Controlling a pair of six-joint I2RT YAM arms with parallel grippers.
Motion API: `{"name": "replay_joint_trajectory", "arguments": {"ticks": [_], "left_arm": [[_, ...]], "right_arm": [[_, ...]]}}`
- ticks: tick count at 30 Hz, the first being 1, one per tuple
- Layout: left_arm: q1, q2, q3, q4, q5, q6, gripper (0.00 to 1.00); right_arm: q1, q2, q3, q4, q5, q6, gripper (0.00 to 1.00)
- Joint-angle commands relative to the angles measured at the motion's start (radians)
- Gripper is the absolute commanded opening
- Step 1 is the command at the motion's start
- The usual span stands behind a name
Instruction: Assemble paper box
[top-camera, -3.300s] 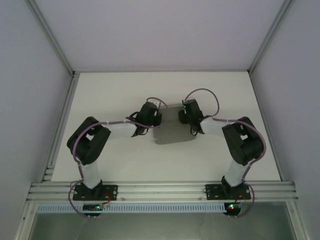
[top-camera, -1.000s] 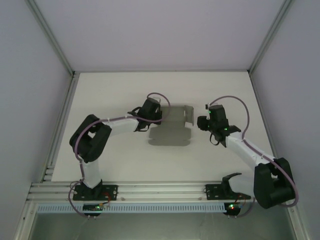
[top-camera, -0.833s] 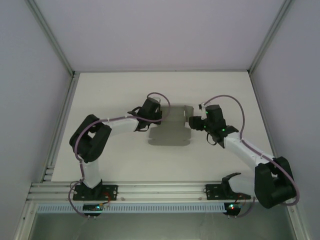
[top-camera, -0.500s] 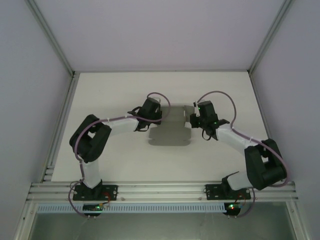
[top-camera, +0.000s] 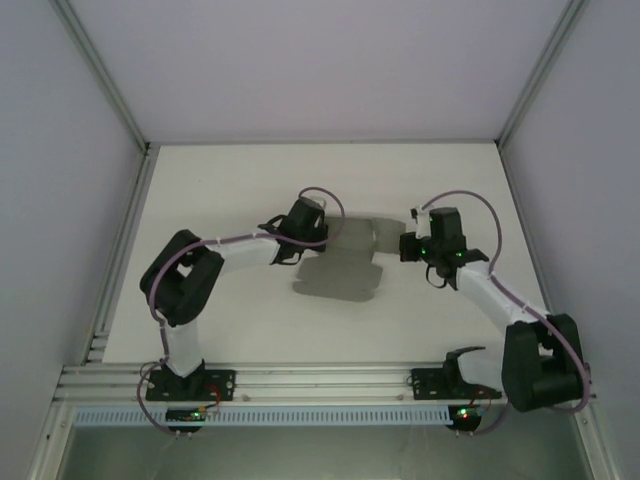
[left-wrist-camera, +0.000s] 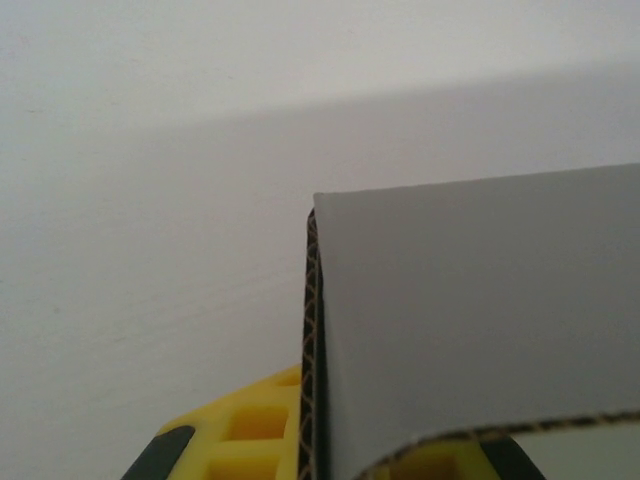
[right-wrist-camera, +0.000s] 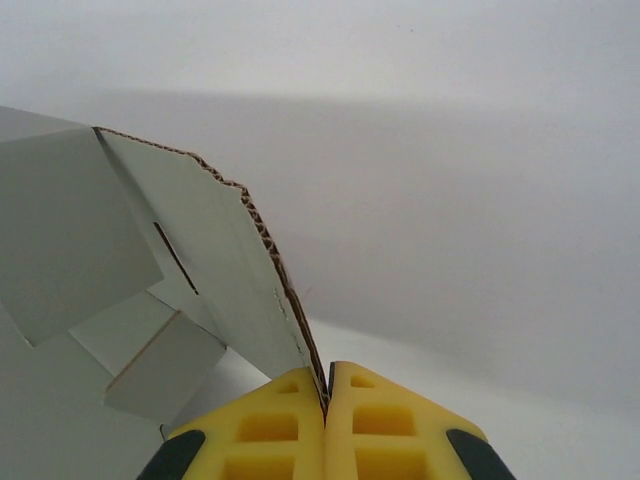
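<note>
The thin, plain grey paper box (top-camera: 370, 234) is a part-folded die-cut card sheet. It is held up over the flat white table (top-camera: 220, 200), mid-table between the two arms, with its dark shadow (top-camera: 335, 278) lying on the tabletop just to the near side.

Top view: the left gripper (top-camera: 327, 234) meets the sheet's left side and the right gripper (top-camera: 402, 246) its right side. The card reads here as a pale grey patch, and its folds and edges are too small to make out.

Left wrist view: one broad grey panel, with a brown fluted corrugated edge (left-wrist-camera: 310, 340) running straight down towards the camera. A yellow ribbed pad (left-wrist-camera: 250, 440) sits hard against that edge, and more yellow shows under a curled lower margin. The left jaws are clamped on the card.

Right wrist view: several panels are angled to one another, with loose flaps towards the left and a narrow dark slot (right-wrist-camera: 176, 258) cut in one face. The two yellow pads (right-wrist-camera: 270, 435) are pressed together, pinching the wavy card edge between them. The right jaws are closed on the sheet.
</note>
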Motion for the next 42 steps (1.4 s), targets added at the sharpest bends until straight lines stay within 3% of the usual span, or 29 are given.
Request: {"name": "replay_joint_trajectory", "arguments": {"ticks": [1,5,9,12,22,32,35,42], "left_arm": [[0.042,0.023,0.0,-0.118,-0.129,0.013,0.0],[0.044,0.018,0.001,-0.129,-0.138,0.018,0.0],[0.046,0.012,-0.002,-0.134,-0.145,0.022,0.0],[0.045,0.013,0.003,-0.134,-0.136,0.027,0.0],[0.044,0.033,0.038,-0.146,-0.121,0.029,0.0],[0.023,0.041,0.073,-0.16,-0.127,0.027,0.0],[0.011,0.043,0.083,-0.158,-0.117,0.026,0.0],[-0.017,0.048,0.099,-0.16,-0.094,0.024,0.0]], "right_arm": [[-0.065,-0.052,-0.017,-0.071,0.015,-0.034,0.0],[-0.129,-0.095,-0.03,-0.094,-0.101,-0.09,0.0],[-0.222,-0.139,-0.056,-0.091,-0.375,-0.164,0.0],[-0.216,-0.166,-0.086,0.002,-0.515,-0.184,0.0],[-0.135,-0.162,-0.048,-0.058,-0.67,-0.243,0.0],[0.097,-0.016,0.047,-0.044,-0.55,-0.253,0.0],[0.15,0.069,0.085,0.022,-0.541,-0.21,0.0],[0.259,0.315,0.221,0.03,-0.359,-0.151,0.0]]}}
